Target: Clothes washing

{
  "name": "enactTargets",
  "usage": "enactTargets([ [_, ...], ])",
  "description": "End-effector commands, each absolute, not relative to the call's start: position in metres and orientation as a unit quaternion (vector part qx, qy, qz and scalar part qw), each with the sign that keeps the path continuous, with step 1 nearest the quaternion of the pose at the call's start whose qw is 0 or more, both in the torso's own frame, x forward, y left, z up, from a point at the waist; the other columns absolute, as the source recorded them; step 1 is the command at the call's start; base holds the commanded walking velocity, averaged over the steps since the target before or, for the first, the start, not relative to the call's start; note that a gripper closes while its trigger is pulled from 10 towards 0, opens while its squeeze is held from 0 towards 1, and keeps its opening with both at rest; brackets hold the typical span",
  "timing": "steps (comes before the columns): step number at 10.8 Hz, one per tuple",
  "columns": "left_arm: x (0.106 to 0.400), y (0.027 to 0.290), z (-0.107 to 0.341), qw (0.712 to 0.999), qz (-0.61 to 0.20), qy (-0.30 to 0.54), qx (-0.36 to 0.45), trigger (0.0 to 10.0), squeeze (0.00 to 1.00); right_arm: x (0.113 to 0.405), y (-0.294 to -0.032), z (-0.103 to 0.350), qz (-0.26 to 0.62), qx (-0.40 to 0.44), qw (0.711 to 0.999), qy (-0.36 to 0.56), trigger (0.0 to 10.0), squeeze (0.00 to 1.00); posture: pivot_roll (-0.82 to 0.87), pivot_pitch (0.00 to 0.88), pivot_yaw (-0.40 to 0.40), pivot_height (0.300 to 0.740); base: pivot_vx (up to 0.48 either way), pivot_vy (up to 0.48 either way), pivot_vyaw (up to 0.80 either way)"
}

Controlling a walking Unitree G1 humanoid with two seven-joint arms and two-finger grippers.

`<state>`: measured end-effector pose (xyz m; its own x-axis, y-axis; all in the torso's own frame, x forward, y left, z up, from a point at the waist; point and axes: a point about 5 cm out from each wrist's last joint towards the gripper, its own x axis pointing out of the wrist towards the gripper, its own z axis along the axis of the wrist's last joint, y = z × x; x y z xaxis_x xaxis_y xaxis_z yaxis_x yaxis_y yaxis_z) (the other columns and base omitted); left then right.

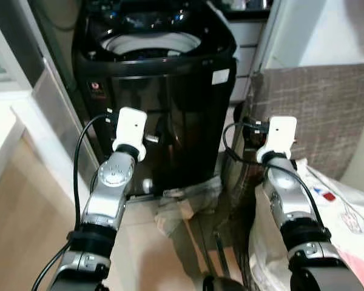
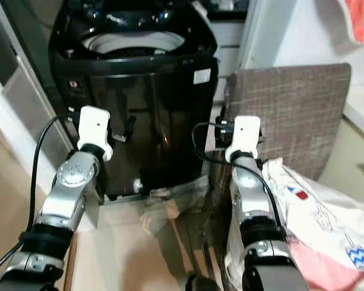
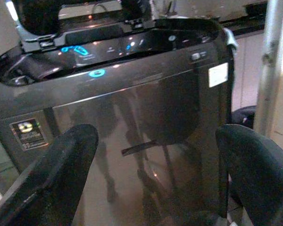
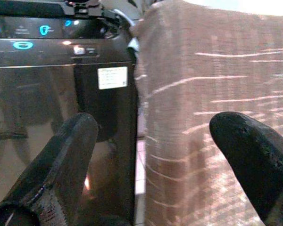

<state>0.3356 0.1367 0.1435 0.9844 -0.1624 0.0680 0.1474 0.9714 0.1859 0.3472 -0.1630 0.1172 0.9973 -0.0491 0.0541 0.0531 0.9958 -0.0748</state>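
Top-loading washing machine (image 1: 161,91) stands straight ahead, far side of the scene, black glossy front. Lid is up; the pale drum rim (image 1: 150,43) shows from above. Control panel lights glow blue (image 3: 96,73). Cannot tell whether anything lies inside the drum.

Clothes: a heap of pale printed fabric (image 2: 318,218) sits near right, beside the right arm. A crumpled grey cloth (image 1: 188,200) lies on the floor at the machine's foot. A brown woven panel (image 1: 315,115) leans upright to the right of the machine.

Step in hand, as a judgement: the robot faces the open washer with both arms raised and nothing carried. This would fit standing ready to fetch laundry for loading, and equally a pause after laundry has gone in with the panel to be worked next. The pictures do not settle which.

Next move, either way, calls for care with the glossy front close ahead, and a reach up and over the high rim for anything to do with the drum.

Left gripper (image 3: 155,174): fingers spread wide, released, holding nothing, touching nothing; aimed at the machine's front, near its left half.

Right gripper (image 4: 153,165): fingers likewise spread wide, empty, touching nothing; aimed at the seam between the machine's right edge and the woven panel
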Motion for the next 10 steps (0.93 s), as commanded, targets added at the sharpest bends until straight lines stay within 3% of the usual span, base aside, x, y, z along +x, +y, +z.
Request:
enactTargets([
  [1,0.3365,0.1403,0.1418,0.995,-0.061,-0.033,0.076,10.0,0.00,0.3517,-0.1573,0.1208,-0.014,-0.040,0.999,-0.024,10.0,0.00,-0.11,0.000,-0.009,0.740,0.000,0.000,0.00],
  [10,0.3384,0.1413,0.1431,0.998,-0.038,-0.029,0.037,10.0,0.00,0.3539,-0.1526,0.1198,-0.011,-0.041,0.999,-0.018,10.0,0.00,-0.10,0.000,-0.016,0.740,0.000,0.000,0.00],
])
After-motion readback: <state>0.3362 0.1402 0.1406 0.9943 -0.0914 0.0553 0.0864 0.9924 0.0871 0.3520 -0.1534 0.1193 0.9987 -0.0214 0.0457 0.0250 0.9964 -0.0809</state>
